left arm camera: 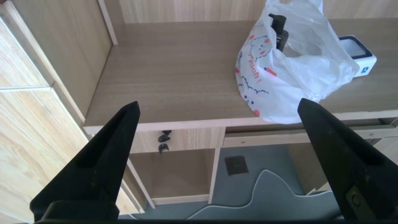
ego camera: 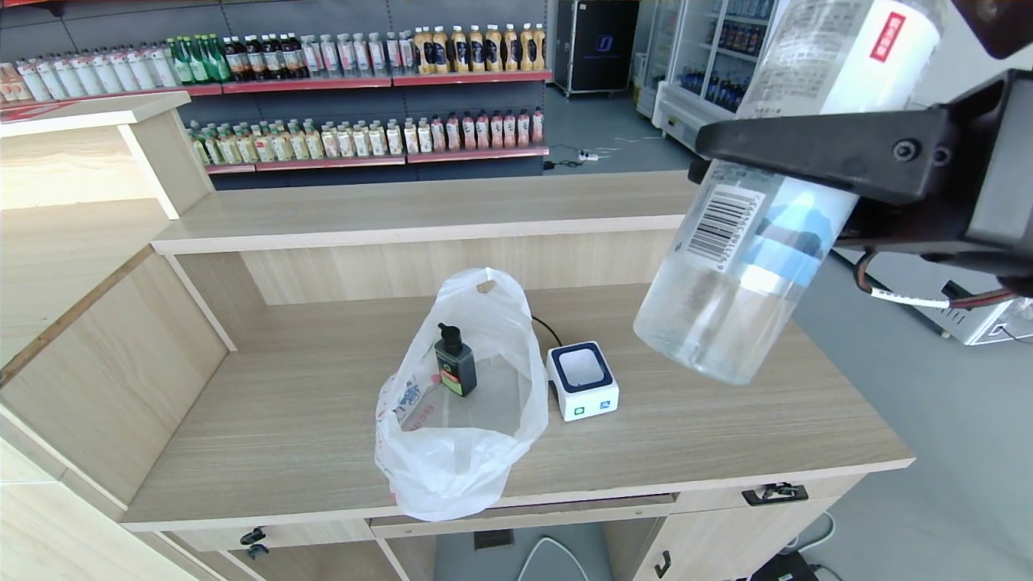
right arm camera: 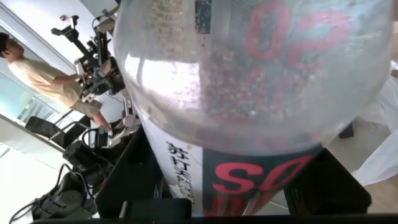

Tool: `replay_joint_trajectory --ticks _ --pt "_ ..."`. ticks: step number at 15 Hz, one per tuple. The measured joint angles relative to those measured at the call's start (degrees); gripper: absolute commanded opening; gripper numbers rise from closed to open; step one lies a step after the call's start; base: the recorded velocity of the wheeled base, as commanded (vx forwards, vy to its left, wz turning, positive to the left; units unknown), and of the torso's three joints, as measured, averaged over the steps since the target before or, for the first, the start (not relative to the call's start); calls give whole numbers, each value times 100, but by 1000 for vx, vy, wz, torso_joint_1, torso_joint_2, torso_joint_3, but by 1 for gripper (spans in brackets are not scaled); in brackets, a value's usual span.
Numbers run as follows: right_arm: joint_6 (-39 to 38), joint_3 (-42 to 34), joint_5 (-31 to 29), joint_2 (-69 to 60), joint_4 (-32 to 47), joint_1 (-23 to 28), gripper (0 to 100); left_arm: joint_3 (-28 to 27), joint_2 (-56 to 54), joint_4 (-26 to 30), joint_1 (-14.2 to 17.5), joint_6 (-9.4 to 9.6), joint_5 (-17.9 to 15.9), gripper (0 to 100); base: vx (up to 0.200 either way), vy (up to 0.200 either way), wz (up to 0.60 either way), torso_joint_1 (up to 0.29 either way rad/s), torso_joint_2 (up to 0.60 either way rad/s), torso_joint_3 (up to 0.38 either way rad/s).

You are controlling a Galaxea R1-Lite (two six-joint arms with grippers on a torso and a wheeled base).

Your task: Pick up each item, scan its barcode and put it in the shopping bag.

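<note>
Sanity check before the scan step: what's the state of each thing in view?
clear bottle: held above the counter, tilted, barcode facing the head camera.
right gripper: shut on the clear bottle.
left gripper: open, empty.
shopping bag: open, standing on the counter.
dark pump bottle: upright inside the shopping bag.
scanner: on the counter beside the shopping bag, window up.

bottle (ego camera: 750,234) label: black barcode (ego camera: 721,224) with digits beneath, too small to read; red tag with white characters, illegible
same label, right wrist view: large red letters, cut off
shopping bag (ego camera: 452,460): red and blue print, creased, unreadable
scanner (ego camera: 583,379): small green mark, no legible text
</note>
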State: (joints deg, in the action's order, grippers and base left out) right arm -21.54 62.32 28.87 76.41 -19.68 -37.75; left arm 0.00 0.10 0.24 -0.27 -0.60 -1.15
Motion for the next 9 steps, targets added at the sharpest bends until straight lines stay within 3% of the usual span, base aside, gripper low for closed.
replay_joint_trajectory --ticks 3,9 --pt "11 77 83 -59 30 -135 0 0 0 0 0 0 2 100 0 0 0 0 0 0" --pt "-2 127 1153 -30 -30 -505 0 0 0 0 0 2 0 100 0 0 0 0 0 0"
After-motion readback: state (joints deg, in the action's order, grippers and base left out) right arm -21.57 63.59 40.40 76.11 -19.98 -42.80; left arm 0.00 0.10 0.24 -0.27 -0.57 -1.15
